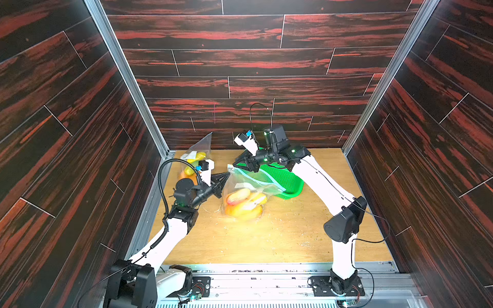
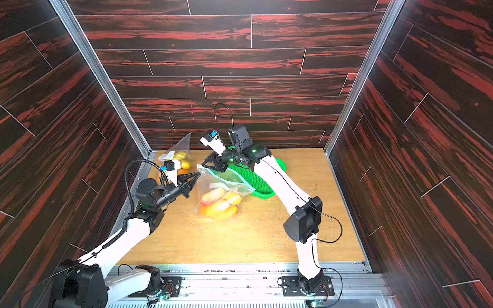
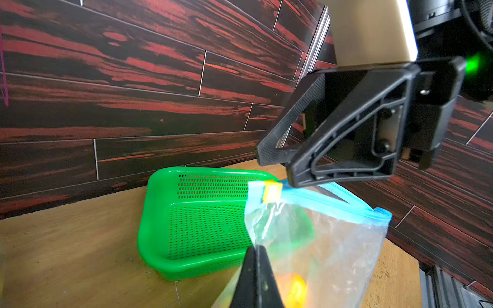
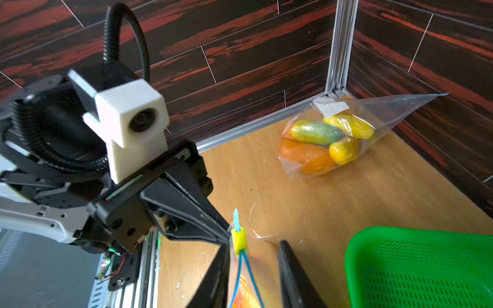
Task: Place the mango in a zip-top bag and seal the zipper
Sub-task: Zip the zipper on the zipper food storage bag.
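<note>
A clear zip-top bag (image 1: 248, 186) (image 2: 224, 184) stands mid-table with several orange-yellow mangoes (image 1: 244, 204) (image 2: 218, 205) inside. Its blue zipper (image 4: 250, 277) is parted below a yellow slider (image 3: 272, 191) (image 4: 239, 240) at the bag's left end. My left gripper (image 1: 228, 174) (image 2: 198, 174) (image 3: 256, 249) is shut on the bag's side edge just under that corner. My right gripper (image 1: 237, 165) (image 2: 206, 164) (image 4: 253, 256) is open. Its fingers stand on either side of the zipper right by the slider, one finger (image 4: 221, 264) against the plastic.
A green perforated basket (image 1: 285, 181) (image 3: 202, 218) (image 4: 421, 266) lies behind and right of the bag. A second clear bag of yellow, green and orange fruit (image 1: 193, 160) (image 4: 328, 141) sits in the back left corner against the wall.
</note>
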Controlling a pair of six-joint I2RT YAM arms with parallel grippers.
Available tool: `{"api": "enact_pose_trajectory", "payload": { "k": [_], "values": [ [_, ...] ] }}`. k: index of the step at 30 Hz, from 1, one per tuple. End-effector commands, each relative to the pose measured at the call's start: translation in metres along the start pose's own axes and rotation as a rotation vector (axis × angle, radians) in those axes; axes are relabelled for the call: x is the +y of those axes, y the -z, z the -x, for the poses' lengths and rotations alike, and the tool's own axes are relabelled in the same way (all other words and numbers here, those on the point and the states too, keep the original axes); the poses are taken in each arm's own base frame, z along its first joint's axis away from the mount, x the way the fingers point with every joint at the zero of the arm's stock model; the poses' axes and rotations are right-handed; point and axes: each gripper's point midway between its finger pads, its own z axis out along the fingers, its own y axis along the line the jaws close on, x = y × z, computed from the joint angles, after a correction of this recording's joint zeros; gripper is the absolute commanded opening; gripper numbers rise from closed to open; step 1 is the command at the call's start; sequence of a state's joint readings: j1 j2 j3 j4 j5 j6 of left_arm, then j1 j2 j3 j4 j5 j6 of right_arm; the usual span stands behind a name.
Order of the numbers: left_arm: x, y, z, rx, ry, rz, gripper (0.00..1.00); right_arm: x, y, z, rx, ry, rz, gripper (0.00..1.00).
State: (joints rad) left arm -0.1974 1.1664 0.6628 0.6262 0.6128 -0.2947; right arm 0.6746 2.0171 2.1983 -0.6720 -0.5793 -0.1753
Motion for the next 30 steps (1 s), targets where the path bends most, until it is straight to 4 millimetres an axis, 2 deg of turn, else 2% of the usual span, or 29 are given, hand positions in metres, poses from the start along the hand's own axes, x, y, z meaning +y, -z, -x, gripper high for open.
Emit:
{"api": "enact_pose_trajectory", "payload": {
  "k": [1,10,16,17,19,20,26,30],
  "values": [
    [-0.006,0.000,0.018,-0.040,-0.045,-0.008,0.00,0.004,-0.012,-0.009,0.030,-0.015,0.049,0.37],
    [-0.005,0.001,0.018,-0.040,-0.045,0.000,0.00,0.001,-0.021,-0.012,0.062,-0.024,0.065,0.41],
    [-0.005,0.001,0.016,-0.034,-0.046,0.005,0.00,0.003,-0.024,-0.010,0.054,-0.020,0.075,0.12],
    [-0.004,0.002,0.016,-0.032,-0.045,0.007,0.05,0.003,-0.024,-0.010,0.053,-0.020,0.075,0.08],
    [-0.006,0.002,0.014,-0.025,-0.050,-0.001,0.27,0.003,-0.024,-0.010,0.053,-0.025,0.076,0.05],
    [-0.007,0.002,0.013,-0.020,-0.055,-0.009,0.33,0.004,-0.024,-0.010,0.051,-0.025,0.082,0.03],
    [0.003,-0.001,0.005,0.014,-0.064,0.035,0.55,0.010,-0.022,-0.006,0.041,-0.023,0.109,0.00],
    [0.012,-0.005,0.004,0.021,-0.070,0.066,0.58,0.014,-0.020,-0.006,0.037,-0.017,0.121,0.00]
  ]
}}
